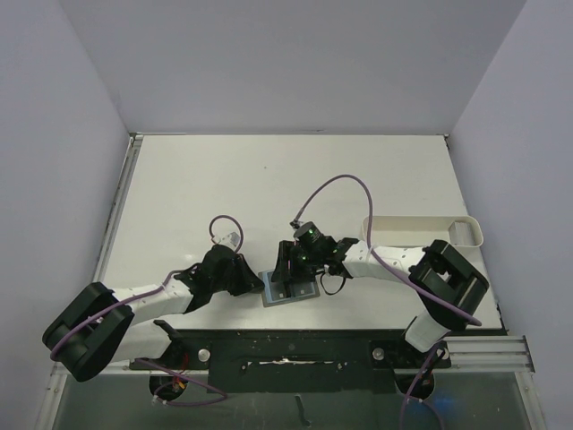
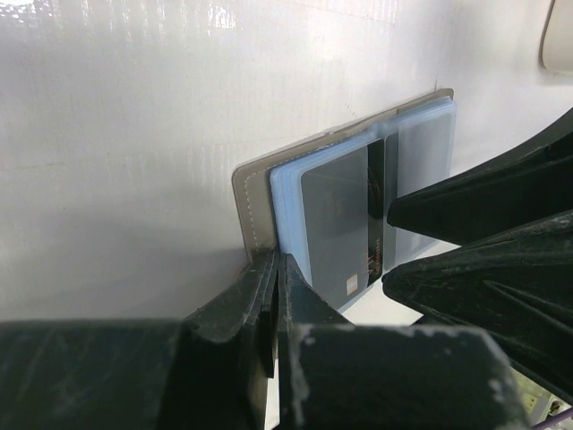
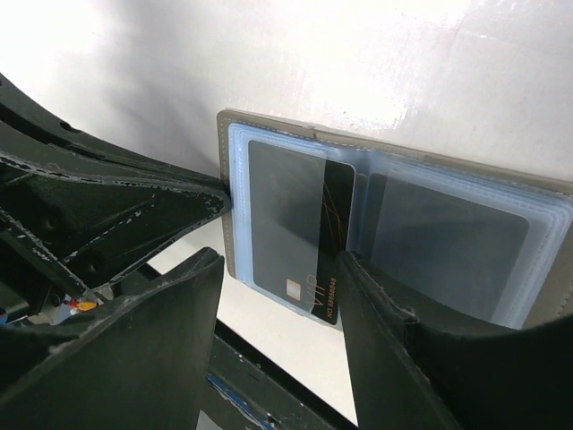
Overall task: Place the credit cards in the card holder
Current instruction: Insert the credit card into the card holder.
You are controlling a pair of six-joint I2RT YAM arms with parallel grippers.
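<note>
The card holder [image 1: 303, 294] lies open on the table near the front edge, grey-olive rim [image 3: 226, 224] outside and light blue lining inside. In its left pocket sits a black credit card [image 3: 286, 206] with a chip, its left part looking grey through the frosted sleeve. A grey card [image 3: 448, 237] shows under the right sleeve. My right gripper [image 3: 279, 260] is open, its fingers straddling the left card; the right finger [image 3: 385, 340] touches the black card's edge. My left gripper [image 2: 276, 260] is shut, its tip resting against the holder's left edge [image 2: 255, 197].
A white oblong tray [image 1: 421, 231] stands to the right behind the right arm, its corner [image 2: 560, 36] showing in the left wrist view. The table's dark front rail [image 1: 286, 345] runs just below the holder. Both grippers crowd the same small spot.
</note>
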